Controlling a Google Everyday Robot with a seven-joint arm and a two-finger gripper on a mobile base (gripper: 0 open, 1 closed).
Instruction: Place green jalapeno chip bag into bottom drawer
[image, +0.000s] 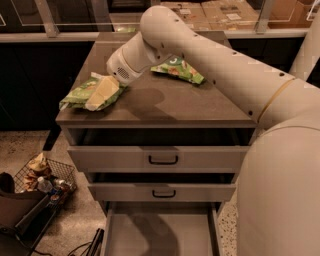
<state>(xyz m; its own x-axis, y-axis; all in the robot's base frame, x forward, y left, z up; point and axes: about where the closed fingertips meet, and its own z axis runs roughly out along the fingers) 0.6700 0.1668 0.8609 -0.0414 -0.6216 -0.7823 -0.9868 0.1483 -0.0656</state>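
Camera view showed your gripper (102, 92) low over the left part of the cabinet top (165, 102), at the pale green chip bag (75, 97), which lay flat near the left edge. I could not tell whether the gripper was clamped on the bag or not (its cream tip hid the bag's near end). Your arm (220, 65) reached in from the right, probably so the wrist could tip down onto the bag from above. The brighter green bag (181, 70) lay well apart toward the back, partly behind the arm. The bottom drawer (150, 235) stood open farther than the two handled drawers (162, 159) above it, so its floor was clear to receive the bag. In my judgement you were still approaching the grasp, and the bag would need lifting past the top's front edge after that.
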